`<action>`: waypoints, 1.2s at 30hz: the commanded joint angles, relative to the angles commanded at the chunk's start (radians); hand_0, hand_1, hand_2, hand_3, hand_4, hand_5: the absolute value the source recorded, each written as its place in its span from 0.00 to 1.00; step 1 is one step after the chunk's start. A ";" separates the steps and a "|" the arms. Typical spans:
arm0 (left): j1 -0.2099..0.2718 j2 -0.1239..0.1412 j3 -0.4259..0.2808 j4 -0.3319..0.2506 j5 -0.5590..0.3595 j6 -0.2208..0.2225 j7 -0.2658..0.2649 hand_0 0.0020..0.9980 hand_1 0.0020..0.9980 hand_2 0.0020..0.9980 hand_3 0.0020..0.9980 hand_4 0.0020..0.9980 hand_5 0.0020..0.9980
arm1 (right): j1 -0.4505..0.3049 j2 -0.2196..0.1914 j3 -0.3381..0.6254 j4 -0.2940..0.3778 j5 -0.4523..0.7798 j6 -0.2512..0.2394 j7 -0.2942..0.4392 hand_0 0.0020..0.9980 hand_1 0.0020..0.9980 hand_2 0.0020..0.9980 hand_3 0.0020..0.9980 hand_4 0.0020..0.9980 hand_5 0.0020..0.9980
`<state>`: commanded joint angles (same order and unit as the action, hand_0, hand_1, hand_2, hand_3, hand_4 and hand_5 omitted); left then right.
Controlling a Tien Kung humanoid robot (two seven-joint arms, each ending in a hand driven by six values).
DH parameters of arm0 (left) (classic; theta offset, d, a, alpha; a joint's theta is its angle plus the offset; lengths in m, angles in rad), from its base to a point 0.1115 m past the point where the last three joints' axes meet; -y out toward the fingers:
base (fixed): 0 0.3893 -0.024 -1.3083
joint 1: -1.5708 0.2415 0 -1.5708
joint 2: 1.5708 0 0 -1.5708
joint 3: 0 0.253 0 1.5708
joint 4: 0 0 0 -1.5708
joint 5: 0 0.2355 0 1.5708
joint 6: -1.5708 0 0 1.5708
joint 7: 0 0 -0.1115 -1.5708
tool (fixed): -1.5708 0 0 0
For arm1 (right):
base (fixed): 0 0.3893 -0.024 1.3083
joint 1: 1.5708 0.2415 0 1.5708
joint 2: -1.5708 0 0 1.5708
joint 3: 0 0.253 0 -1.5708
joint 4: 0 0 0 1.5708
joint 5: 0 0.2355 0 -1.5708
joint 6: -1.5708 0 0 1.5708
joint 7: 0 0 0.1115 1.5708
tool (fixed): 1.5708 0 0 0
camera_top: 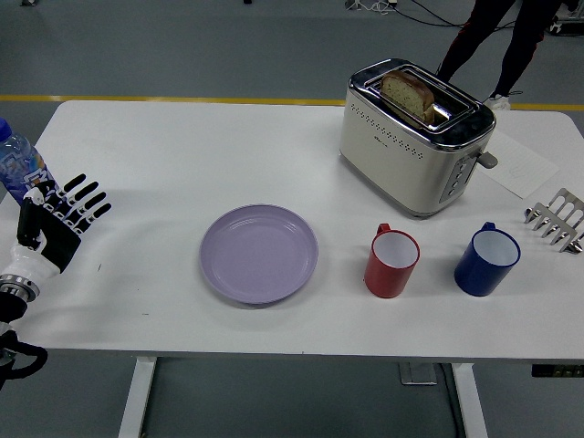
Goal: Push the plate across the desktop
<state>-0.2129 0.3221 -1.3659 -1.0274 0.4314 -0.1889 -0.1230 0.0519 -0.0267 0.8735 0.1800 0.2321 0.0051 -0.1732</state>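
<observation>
A lilac plate (259, 253) lies flat on the white table (182, 155), a little left of the middle and near the front edge. My left hand (62, 221) is at the table's left edge, well to the left of the plate and apart from it. Its fingers (89, 201) are spread and point to the back right, past the plate. It holds nothing. My right arm is not in view.
A red mug (392, 262) and a blue mug (486, 259) stand right of the plate. A toaster (415, 135) with bread stands behind them. A water bottle (15, 165) is at the far left, a metal rack (557, 220) and paper (520, 164) at the right. A person's legs (502, 36) show beyond the table.
</observation>
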 joint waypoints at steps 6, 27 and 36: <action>-0.001 0.001 0.002 0.001 0.003 -0.001 0.001 0.67 0.69 0.69 0.68 0.45 1.00 | 0.000 0.000 0.002 0.000 0.000 -0.001 0.002 0.73 0.75 0.80 0.70 0.51 0.39; -0.015 0.005 0.011 0.011 0.000 0.000 0.000 0.67 0.69 0.69 0.68 0.45 1.00 | 0.010 -0.001 0.024 0.000 -0.018 -0.012 0.003 0.73 0.75 0.79 0.70 0.51 0.39; -0.036 0.008 0.021 0.009 -0.001 0.001 0.000 0.67 0.69 0.69 0.68 0.45 1.00 | 0.016 0.000 0.009 0.000 0.004 -0.008 0.007 0.73 0.75 0.79 0.69 0.51 0.38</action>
<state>-0.2487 0.3297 -1.3448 -1.0182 0.4302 -0.1879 -0.1233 0.0682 -0.0266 0.8823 0.1800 0.2359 -0.0030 -0.1661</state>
